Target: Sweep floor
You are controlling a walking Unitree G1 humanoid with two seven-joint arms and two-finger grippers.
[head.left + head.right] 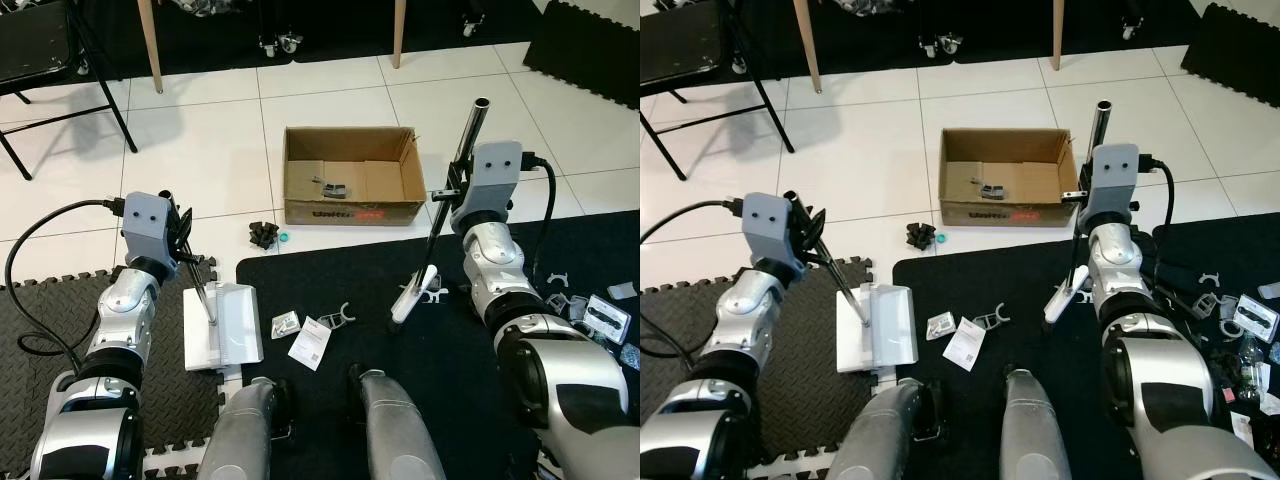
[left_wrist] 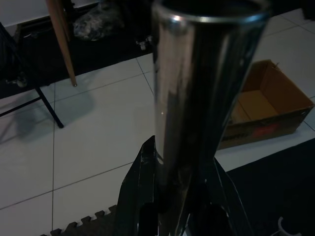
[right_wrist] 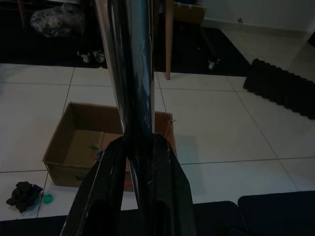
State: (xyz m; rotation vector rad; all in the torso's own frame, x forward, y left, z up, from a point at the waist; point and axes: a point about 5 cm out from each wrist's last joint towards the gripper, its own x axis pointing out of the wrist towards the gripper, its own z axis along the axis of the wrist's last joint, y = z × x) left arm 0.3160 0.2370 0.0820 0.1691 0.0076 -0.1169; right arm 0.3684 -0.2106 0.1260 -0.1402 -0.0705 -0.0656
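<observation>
Holding: both tools are gripped by their metal handles, and the cardboard box [image 1: 352, 187] on the white tiles serves here as the landmark.
Left gripper [image 1: 186, 243]: it is in front of the box, toward the robot's left. Its black fingers [image 2: 140, 196] are pressed on both sides of the dustpan handle [image 2: 197, 103], so it is clamped on it with no gap to see.
Dustpan [image 1: 222, 326]: the white pan lies flat where the grey foam mat [image 1: 45, 320] meets the black mat [image 1: 330, 290], on the robot's side of the box. I think it is kept low and flat so that dirt can be pushed into it.
Right gripper [image 1: 448, 195]: it is just beside the right end of the box. Its fingers [image 3: 165, 187] are closed tightly round the broom handle [image 1: 462, 160].
Broom: the handle leans, and its white head [image 1: 413, 293] touches the black mat, nearer to the robot than the box. This slant probably lets the head drag sideways toward the pan.
Litter: paper pieces [image 1: 310, 343] and a white plastic hook [image 1: 336, 317] lie between the pan and the broom head. A dark clump [image 1: 263, 234] with a small green cap [image 1: 284, 237] lies on the tiles at the front left corner of the box. More small items [image 1: 600, 315] lie on the mat far to the right.
Progress: the litter is not yet collected, so the sweeping seems to be at an early step.
</observation>
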